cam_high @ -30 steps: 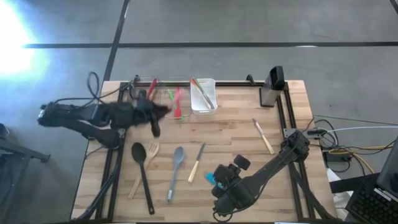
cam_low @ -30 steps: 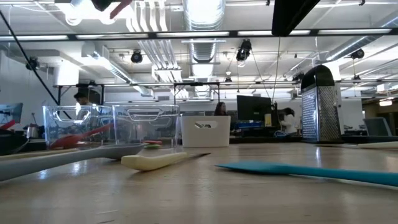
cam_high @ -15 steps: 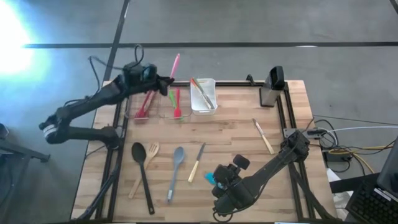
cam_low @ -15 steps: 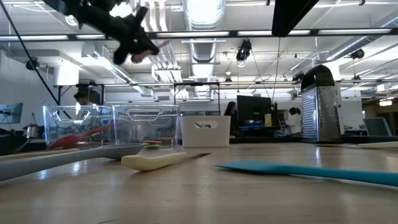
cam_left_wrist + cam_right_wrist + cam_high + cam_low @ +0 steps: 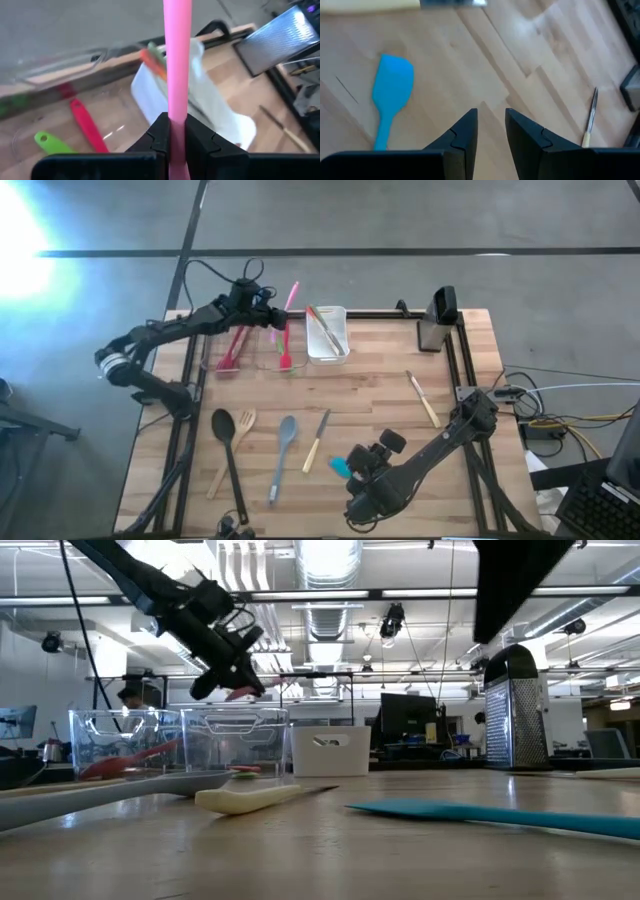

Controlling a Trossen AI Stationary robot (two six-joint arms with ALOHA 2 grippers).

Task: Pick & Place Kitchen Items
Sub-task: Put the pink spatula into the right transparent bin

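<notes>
Pink utensil (image 5: pixel 290 293) is up in the air, clamped by its handle in the left pincer (image 5: pixel 268 311), handle running straight out past the fingers. It hangs over the clear bin (image 5: pixel 250 350) next to the white bin.

Step in hand, as I read it: carrying the pink one to the bin, placing not yet done. Next move likely calls for lowering over the bin's open top and letting go once the utensil is inside the walls; the long handle could catch the rim.

In the far-left clear bin: red utensils; in the other clear bin: a red spatula (image 5: pixel 231 350) with a green utensil (image 5: pixel 275 332) beside it. The white bin (image 5: pixel 328 340) next to it holds a utensil too.

Loose on the table: black spoon (image 5: pixel 228 450), wooden fork (image 5: pixel 233 450), grey spoon (image 5: pixel 281 455), pale-handled knife (image 5: pixel 316 440), another pale-handled piece (image 5: pixel 423 400) to the right, teal spatula (image 5: pixel 340 468).

Right pincer (image 5: pixel 490 132) hovers low just beside the teal spatula, fingers a little apart, holding nothing.
</notes>
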